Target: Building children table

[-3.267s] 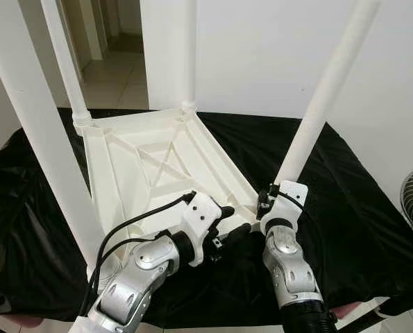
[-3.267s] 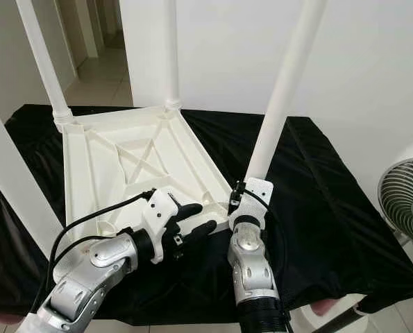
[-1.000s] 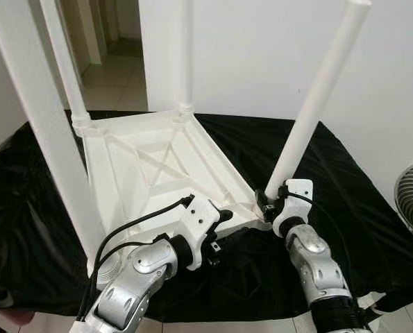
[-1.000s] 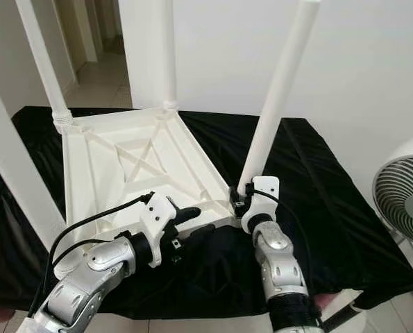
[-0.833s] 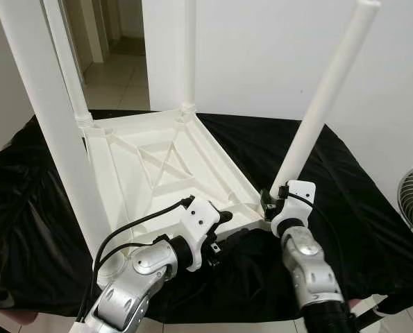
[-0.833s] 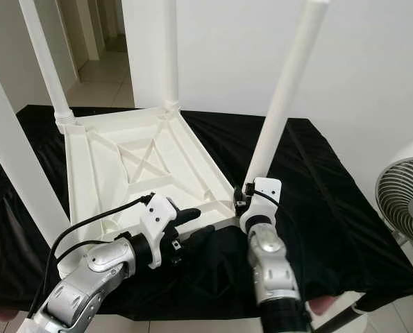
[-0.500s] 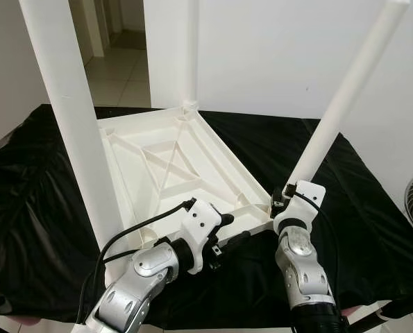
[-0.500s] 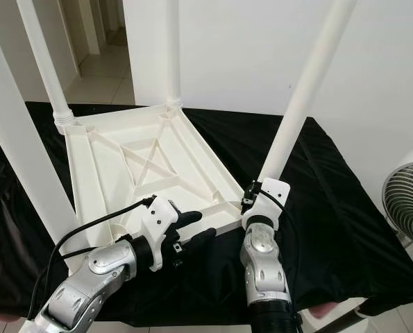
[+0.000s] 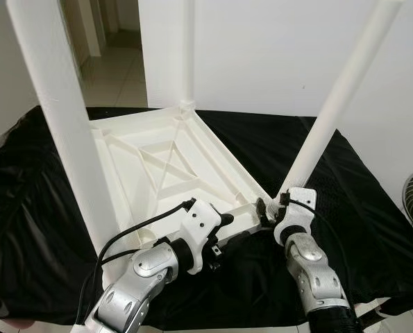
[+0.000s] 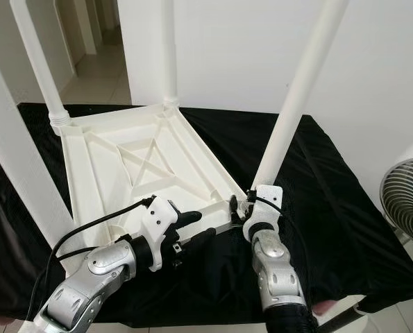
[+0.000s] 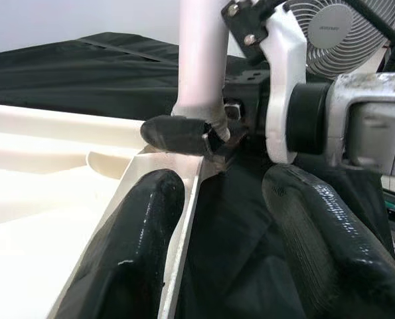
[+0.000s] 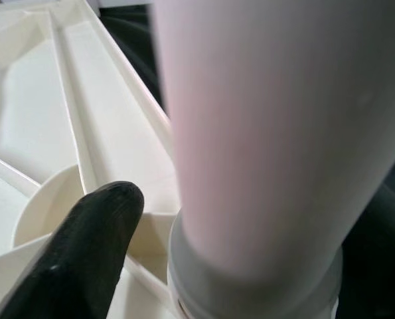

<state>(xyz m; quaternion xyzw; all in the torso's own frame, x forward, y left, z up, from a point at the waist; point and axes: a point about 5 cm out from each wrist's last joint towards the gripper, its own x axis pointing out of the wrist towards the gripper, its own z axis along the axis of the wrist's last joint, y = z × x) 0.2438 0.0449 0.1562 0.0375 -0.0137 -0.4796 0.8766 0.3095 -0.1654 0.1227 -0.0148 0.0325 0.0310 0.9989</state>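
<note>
The white plastic children's table (image 9: 157,163) lies upside down on a black cloth, with its white legs standing up. My right gripper (image 9: 267,208) is open around the base of the near right leg (image 9: 331,104), where it meets the table's corner; one black finger (image 12: 84,259) stands clear of the leg (image 12: 270,133). My left gripper (image 9: 228,230) is open at the table's near rim (image 11: 184,199). One of its fingers (image 11: 137,246) lies inside the rim and the other outside. The near left leg (image 9: 60,125) rises close to the camera.
The black cloth (image 9: 373,229) covers the work surface to its edges. A white fan (image 10: 407,208) stands off the right side. A doorway with a tiled floor (image 9: 116,62) opens at the back left, and a white wall runs behind.
The head view has swayed. My right forearm has swung outward to the right while its gripper stays at the leg's base. The left gripper keeps its place at the near rim.
</note>
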